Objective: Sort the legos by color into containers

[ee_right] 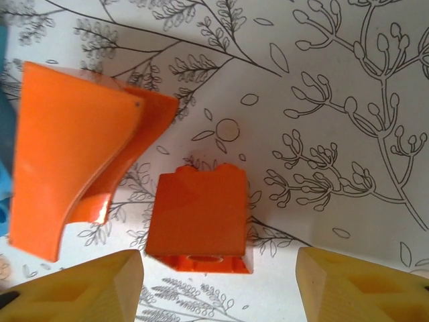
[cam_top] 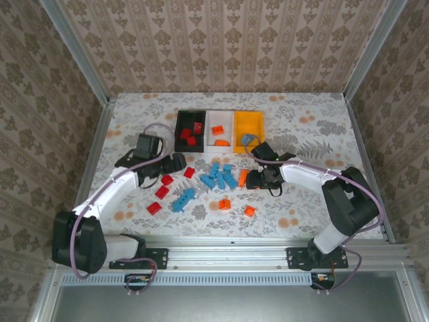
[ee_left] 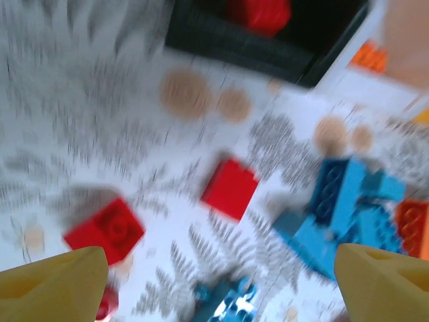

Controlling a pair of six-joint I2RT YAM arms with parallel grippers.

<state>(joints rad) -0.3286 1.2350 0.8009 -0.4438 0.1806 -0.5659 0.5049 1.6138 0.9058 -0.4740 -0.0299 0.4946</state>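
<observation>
Right wrist view shows the right gripper [ee_right: 218, 265] partly open, its yellow fingers [ee_right: 74, 288] on either side of a square orange brick [ee_right: 198, 218] on the table [ee_right: 335, 100], not touching it. It would be best to close on the flat sides, clear of the taller orange piece [ee_right: 74, 147] just beside it, then lift straight toward the white bin [cam_top: 230, 134] (orange lies there). The left gripper [ee_left: 218, 275] gapes wide and holds nothing.

Counted from above:
- **Bins:** three, including the orange-yellow bin [cam_top: 248, 124].
- **Black bin [cam_top: 181, 147]:** three red.
- **White bin:** two orange.
- **Loose on the table:** four red bricks [cam_top: 161, 192].
- **Blue heap [cam_top: 218, 176]:** too clumped to count.
</observation>
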